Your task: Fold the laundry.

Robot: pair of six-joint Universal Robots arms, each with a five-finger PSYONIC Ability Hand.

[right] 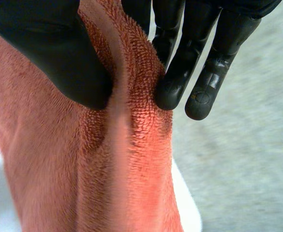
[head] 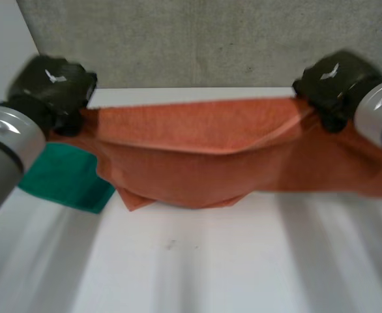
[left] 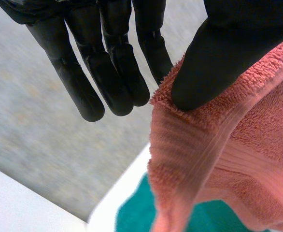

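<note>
An orange towel (head: 197, 156) hangs stretched between my two hands above the white table (head: 197, 261), sagging in the middle with its lower fold near the tabletop. My left hand (head: 54, 88) holds the towel's left top corner; in the left wrist view its thumb (left: 214, 63) pinches the ribbed edge of the towel (left: 219, 159) against a finger. My right hand (head: 337, 85) holds the top edge in from the right corner; in the right wrist view the thumb (right: 59, 48) and fingers (right: 180, 63) squeeze a ridge of the towel (right: 107, 169) between them.
A green cloth (head: 64, 176) lies flat on the table under the towel's left end, also seen below my left hand (left: 136, 212). A grey wall (head: 197, 39) rises just behind the table's far edge.
</note>
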